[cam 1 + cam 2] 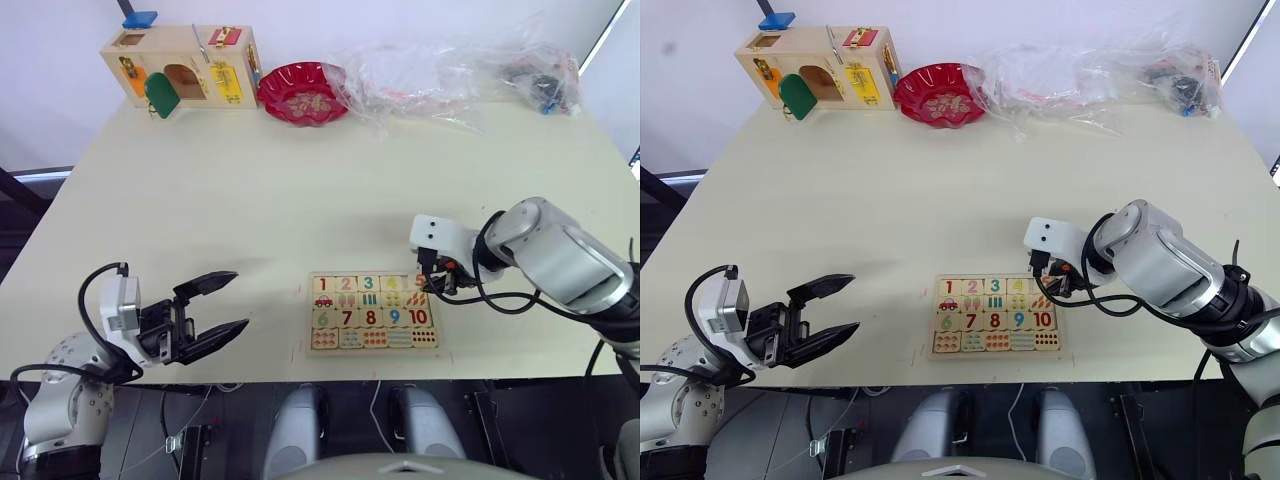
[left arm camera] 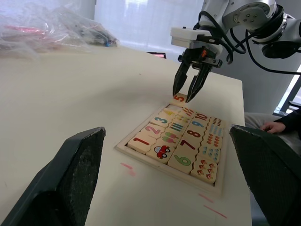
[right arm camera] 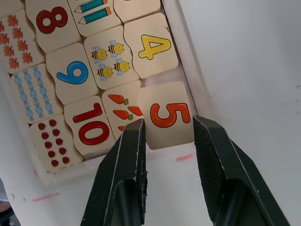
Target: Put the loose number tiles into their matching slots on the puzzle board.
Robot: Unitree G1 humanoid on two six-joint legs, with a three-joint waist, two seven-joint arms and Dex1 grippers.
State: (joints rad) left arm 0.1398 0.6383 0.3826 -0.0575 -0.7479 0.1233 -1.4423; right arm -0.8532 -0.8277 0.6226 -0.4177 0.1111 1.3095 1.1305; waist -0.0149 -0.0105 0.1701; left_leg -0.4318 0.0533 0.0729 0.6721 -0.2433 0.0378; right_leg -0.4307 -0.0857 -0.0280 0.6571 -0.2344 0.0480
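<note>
The right pincer (image 3: 168, 136) hangs over the far right corner of the puzzle board (image 1: 373, 311), its two fingers apart. Between and just beyond them lies the tile numbered 5 (image 3: 165, 114), tilted, its outer edge riding over the board's rim rather than lying flat in the top row of slots (image 1: 368, 284); whether the fingers touch it I cannot tell. Next to it sit the 4 tile (image 3: 151, 50) and the carrot tile (image 3: 123, 108). The left pincer (image 1: 214, 310) rests well to the board's left above the tabletop (image 1: 300, 190), fingers spread wide and empty.
</note>
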